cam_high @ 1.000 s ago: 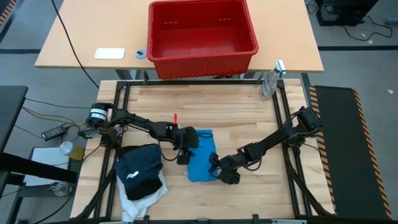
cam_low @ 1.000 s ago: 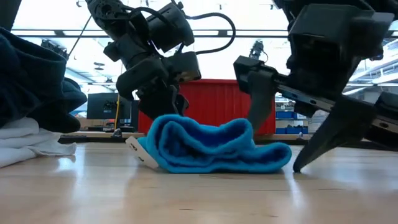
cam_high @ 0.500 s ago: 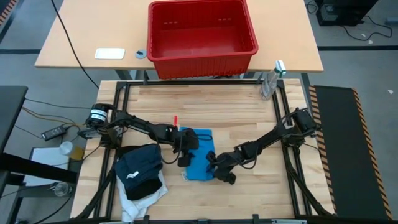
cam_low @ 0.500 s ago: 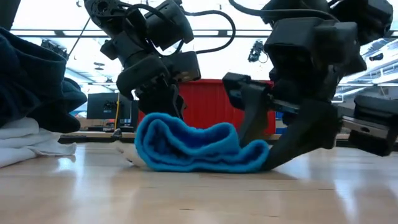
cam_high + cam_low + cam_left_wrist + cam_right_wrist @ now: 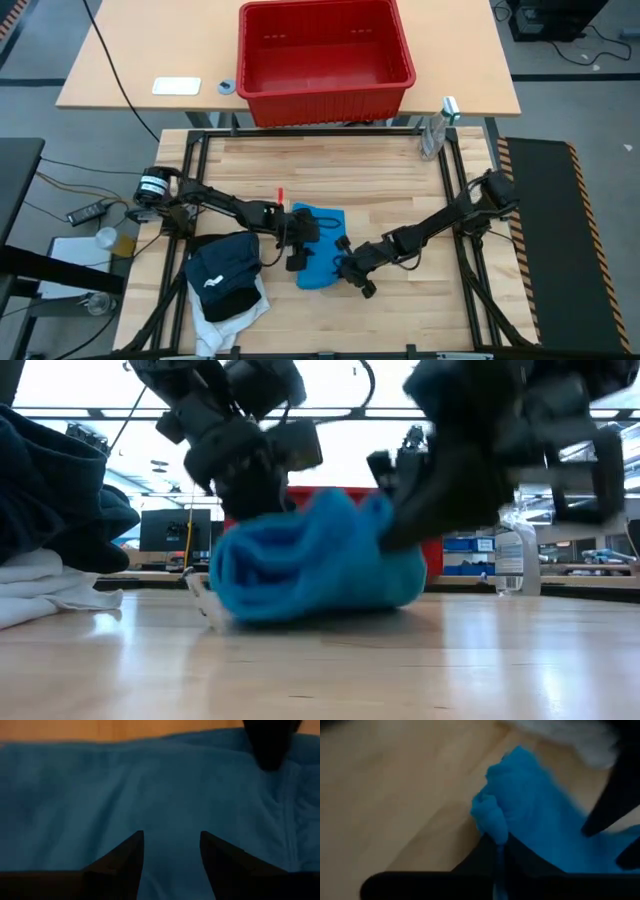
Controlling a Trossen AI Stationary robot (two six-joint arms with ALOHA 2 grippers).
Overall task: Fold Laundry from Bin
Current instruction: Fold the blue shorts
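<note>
The small bright blue garment (image 5: 318, 240) lies bunched on the wooden table (image 5: 400, 180) between my two grippers. My right gripper (image 5: 345, 263) is shut on the garment's near right edge. My left gripper (image 5: 298, 243) stands open over the left side, and blue cloth (image 5: 150, 795) fills its wrist view. A pile of navy, black and white laundry (image 5: 226, 285) lies at the near left. The red bin (image 5: 325, 55) stands on the table beyond the far edge. My right gripper pinches a bunched fold at the blue garment's near right edge (image 5: 492, 822) between its two fingers, coming slanting down from the table's right. That edge is raised (image 5: 365, 520) while the rest of the garment lies on the table. My left gripper has its fingertips (image 5: 132, 850) apart right at the cloth's left side, slanting down; I cannot tell whether they touch it.
A clear bottle (image 5: 432, 135) stands at the table's far right corner. A small red thing (image 5: 283, 189) sticks out from my left arm. A white flat object (image 5: 176, 86) sits on the far table left of the bin. Bare wood lies to the far side and the right.
My right gripper has shut on the blue garment's near right edge, rolled, and gone toward the table's left and up a little. That edge has been lifted and pushed toward my left gripper, so the garment now stands taller and more bunched; its left side shifted a little to the left.
</note>
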